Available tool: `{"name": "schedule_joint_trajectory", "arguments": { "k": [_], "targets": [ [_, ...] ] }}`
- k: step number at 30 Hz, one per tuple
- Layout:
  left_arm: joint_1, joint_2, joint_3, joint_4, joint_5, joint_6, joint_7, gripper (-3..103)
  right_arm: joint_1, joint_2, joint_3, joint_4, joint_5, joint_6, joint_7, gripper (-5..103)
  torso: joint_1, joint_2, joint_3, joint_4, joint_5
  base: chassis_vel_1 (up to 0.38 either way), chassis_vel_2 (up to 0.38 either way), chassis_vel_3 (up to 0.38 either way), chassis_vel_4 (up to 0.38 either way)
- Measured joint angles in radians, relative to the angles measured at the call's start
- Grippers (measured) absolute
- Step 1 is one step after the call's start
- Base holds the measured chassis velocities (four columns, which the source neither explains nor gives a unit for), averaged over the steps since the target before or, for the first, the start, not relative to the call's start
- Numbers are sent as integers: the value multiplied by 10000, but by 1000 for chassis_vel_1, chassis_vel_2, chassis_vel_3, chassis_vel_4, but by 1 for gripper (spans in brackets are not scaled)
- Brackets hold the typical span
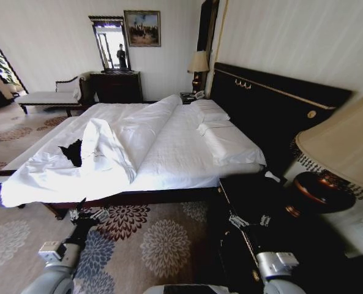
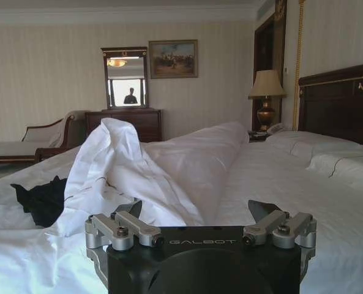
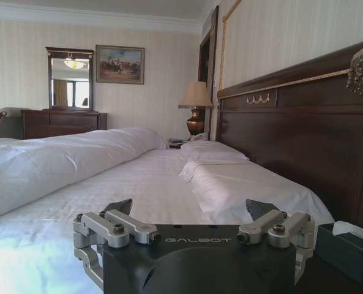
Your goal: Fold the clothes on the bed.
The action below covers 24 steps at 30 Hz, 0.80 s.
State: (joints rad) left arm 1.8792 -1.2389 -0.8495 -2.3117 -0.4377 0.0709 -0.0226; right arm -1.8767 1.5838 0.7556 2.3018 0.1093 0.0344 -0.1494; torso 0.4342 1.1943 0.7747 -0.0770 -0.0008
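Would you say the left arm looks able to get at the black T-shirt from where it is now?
Probably not yet. The left gripper hangs open, low beside the bed, while the black T-shirt lies farther in on the mattress, half tucked against a bunched fold of white duvet.

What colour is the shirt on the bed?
Black T-shirt, clearest in the left wrist view, half tucked under white duvet.

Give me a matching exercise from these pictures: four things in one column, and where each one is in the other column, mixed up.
Things:
1. black T-shirt
2. left end effector
3. right end effector
4. framed painting

Places:
A. over the dark nightstand
B. on the far wall beside the mirror
C. partly under the bunched white duvet
D. over the patterned carpet

Pairs: 1-C, 2-D, 3-A, 4-B
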Motion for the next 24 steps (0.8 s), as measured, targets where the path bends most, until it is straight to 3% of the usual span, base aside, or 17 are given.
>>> {"name": "schedule_joint_trajectory", "arguments": {
  "k": [24],
  "targets": [
    [-19,-9,71,-22,-19,1,-3,99,-52,85,-14,7,48,-68,110,100,-1,0,0,0,0,-106,97,97,-96]
  ]
}}
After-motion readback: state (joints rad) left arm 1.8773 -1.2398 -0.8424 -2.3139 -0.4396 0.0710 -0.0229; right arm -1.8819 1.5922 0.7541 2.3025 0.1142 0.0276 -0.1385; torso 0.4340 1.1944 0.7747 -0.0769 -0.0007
